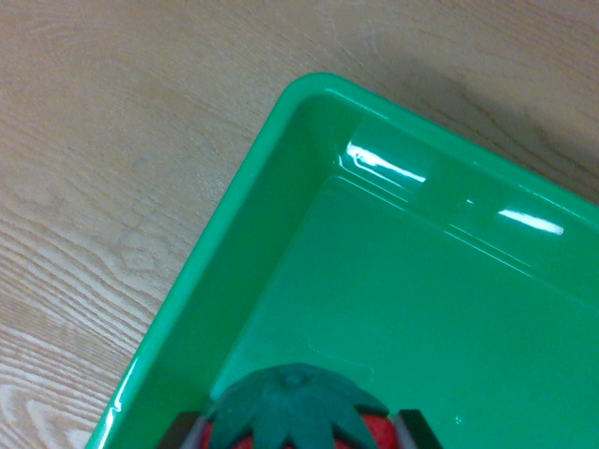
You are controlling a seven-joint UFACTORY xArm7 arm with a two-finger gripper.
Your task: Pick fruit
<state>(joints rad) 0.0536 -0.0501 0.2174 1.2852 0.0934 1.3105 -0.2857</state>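
Gripper [298, 432] shut on strawberry [292, 412], fingers [183, 432] both sides; we see it over green bin [234, 206], wood table [112, 140] beyond.

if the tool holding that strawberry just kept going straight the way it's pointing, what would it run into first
Most likely the bare floor of the green bin. The tool holds the strawberry over the bin's inside, with nothing else visible in that line. How far off the floor is, the wrist view does not show.

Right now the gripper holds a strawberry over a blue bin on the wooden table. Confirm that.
Not quite: the bin is green, not blue, as the wrist view shows. The rest stands: the strawberry sits between the gripper fingers, over the bin on the wooden table.
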